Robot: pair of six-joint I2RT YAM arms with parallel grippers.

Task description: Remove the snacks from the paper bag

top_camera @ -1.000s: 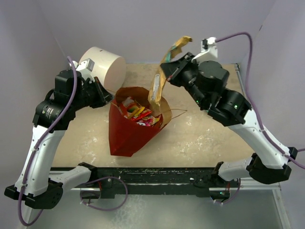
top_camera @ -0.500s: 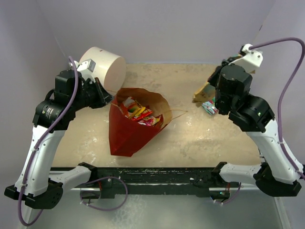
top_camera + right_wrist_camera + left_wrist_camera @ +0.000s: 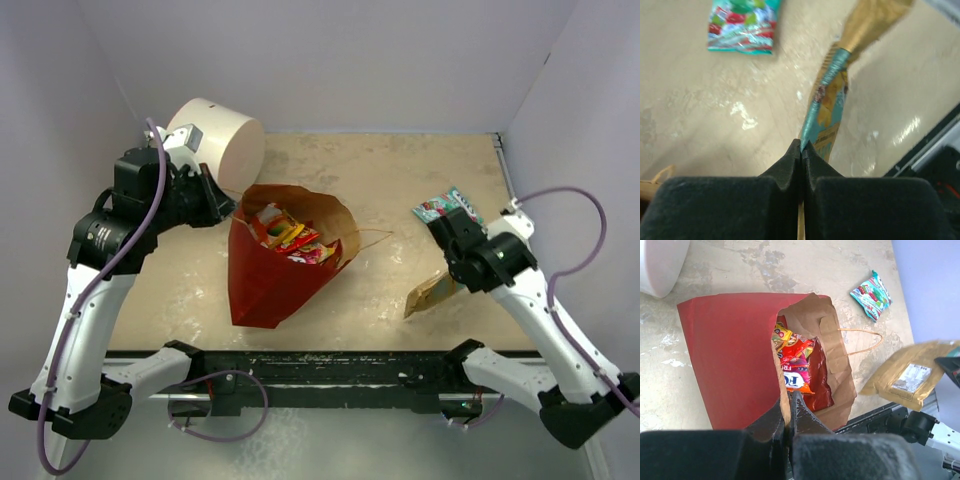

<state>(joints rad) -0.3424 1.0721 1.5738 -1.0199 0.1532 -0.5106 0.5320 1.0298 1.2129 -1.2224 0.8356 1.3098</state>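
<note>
The red paper bag (image 3: 268, 275) stands open at the table's middle, its brown inside showing. Its rim is pinched by my left gripper (image 3: 226, 206), which is shut on that paper edge (image 3: 788, 401). Orange and red snacks (image 3: 292, 241) lie inside the bag (image 3: 796, 367). My right gripper (image 3: 449, 279) is shut on a tan and teal packet (image 3: 430, 294) that hangs low over the table at the front right; in the right wrist view the gripper (image 3: 801, 147) pinches the packet's (image 3: 832, 97) end. A teal-green packet (image 3: 447, 207) lies flat on the table behind it (image 3: 743, 25).
A white cylinder drum (image 3: 217, 140) lies at the back left, just behind the left arm. The bag's string handle (image 3: 377, 234) sticks out to the right above the table. A black rail (image 3: 320, 365) runs along the near edge. Walls close in on three sides.
My right arm has swung from above the bag over to the right and down, carrying the tan packet to just above the table. The left arm and the bag have not moved.
</note>
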